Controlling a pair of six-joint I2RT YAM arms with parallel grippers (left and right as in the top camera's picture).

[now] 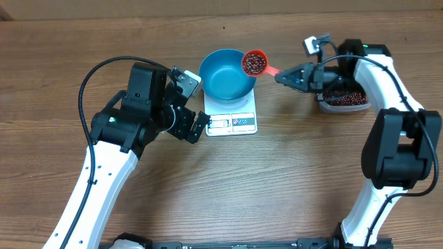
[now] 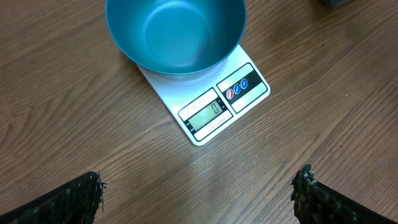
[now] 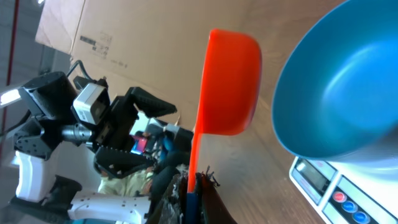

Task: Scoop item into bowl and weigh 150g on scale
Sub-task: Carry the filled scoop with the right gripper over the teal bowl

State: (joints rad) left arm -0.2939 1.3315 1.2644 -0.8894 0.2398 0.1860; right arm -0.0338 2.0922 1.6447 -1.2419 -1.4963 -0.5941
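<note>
**While beans [image 1: 254,64] sit in the scoop [image 1: 263,67], bowl [image 1: 225,76] waits on scale [image 1: 232,123]**

Where the red scoop hovers over the blue bowl's rim, its maroon load lies heaped inside. The bowl sits on the white scale. The right gripper [image 1: 285,76] is clamped tight on the scoop's handle. More beans fill the clear tub [image 1: 342,101] under that arm. The left gripper [image 2: 198,190] hangs near the scale's display edge, jaws spread wide, holding nothing.

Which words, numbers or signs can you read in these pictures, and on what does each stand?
"0": display of the flat white rectangular kitchen scale.
Signs on its three round buttons: too small to read.
Small print beside the display: too small to read.
Black print on the brown cardboard box: blurred, unreadable.
</note>
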